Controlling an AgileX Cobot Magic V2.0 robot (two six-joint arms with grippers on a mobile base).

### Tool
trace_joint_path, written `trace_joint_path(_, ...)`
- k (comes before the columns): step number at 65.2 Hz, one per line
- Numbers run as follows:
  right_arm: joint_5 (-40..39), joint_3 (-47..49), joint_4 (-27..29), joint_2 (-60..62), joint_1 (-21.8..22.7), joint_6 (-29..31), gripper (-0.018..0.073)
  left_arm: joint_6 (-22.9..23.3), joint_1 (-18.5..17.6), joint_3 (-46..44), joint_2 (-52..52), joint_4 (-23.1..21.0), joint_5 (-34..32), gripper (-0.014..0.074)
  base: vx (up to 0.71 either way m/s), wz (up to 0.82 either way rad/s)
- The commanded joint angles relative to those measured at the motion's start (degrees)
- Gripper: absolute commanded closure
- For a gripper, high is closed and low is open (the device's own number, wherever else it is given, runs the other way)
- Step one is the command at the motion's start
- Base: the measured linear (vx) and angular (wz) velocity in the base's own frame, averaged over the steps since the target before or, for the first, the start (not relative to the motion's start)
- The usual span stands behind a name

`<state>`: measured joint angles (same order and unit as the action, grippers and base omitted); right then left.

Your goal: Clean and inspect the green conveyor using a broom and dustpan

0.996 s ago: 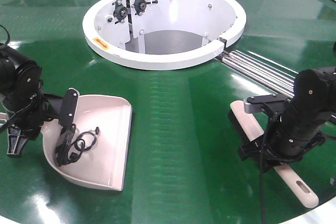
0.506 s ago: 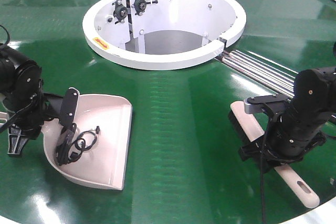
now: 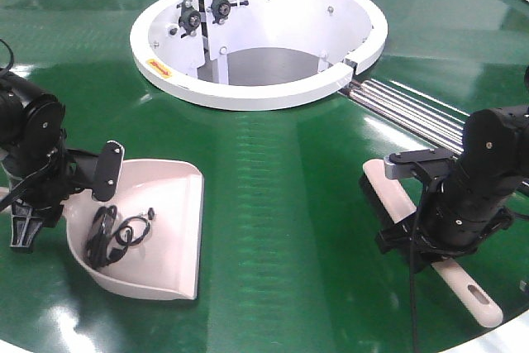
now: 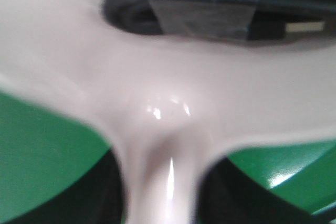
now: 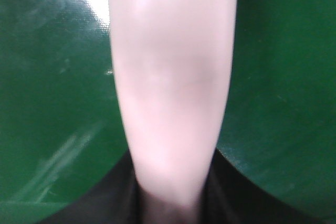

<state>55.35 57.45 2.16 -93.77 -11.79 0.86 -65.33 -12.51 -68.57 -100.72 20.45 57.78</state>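
1. Since half a second ago the dustpan (image 3: 169,229) has shifted a little toward the left edge of the green conveyor (image 3: 281,229). The black finger at its back wall has stayed at about the same height, and the cord inside has slid. The right arm and the broom have not moved.
2. The left gripper (image 3: 62,196) is clamped on the dustpan's handle. The left wrist view shows the pale pink handle running down between two dark fingers (image 4: 105,192).
3. The dustpan lies at the near-left part of the belt, with its flat lip facing right. A coiled black cord (image 3: 124,229) lies in the pan near its back wall.
4. The right gripper (image 3: 417,237) is closed around the handle of the broom (image 3: 395,196). The right wrist view shows the handle (image 5: 173,103) passing between the jaws at the bottom.
5. The broom lies at the near-right part of the belt. Its head points toward the metal roller strips (image 3: 413,113), and its slotted handle end is close to the near edge.
6. The white hub (image 3: 248,93) sits beyond both tools, well apart from each.
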Motion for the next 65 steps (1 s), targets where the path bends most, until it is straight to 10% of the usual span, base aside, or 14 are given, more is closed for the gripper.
trace_joint_path(1,-1.21,1.2,-0.48,2.52,0.35,0.43,0.0561,0.79,-0.22,-1.23,2.34,-0.7,0.3,0.0216,0.0,0.0)
trace_joint_path(16,-1.02,1.2,-0.42,2.52,0.35,-0.25,0.0529,0.79,-0.22,-1.23,2.39,-2.13,2.05,0.0072,0.0,0.0)
trace_joint_path(49,-2.93,1.2,-1.07,2.52,0.35,-0.86,0.0197,0.85,-0.22,-1.23,7.04,-8.27,3.88,0.0066,0.0,0.0)
trace_joint_path(65,-3.17,2.35,-1.85,3.84,0.28,-0.86,0.0112,10.46,-0.22,-1.23,9.68,-12.29,4.12,0.0094,0.0,0.0)
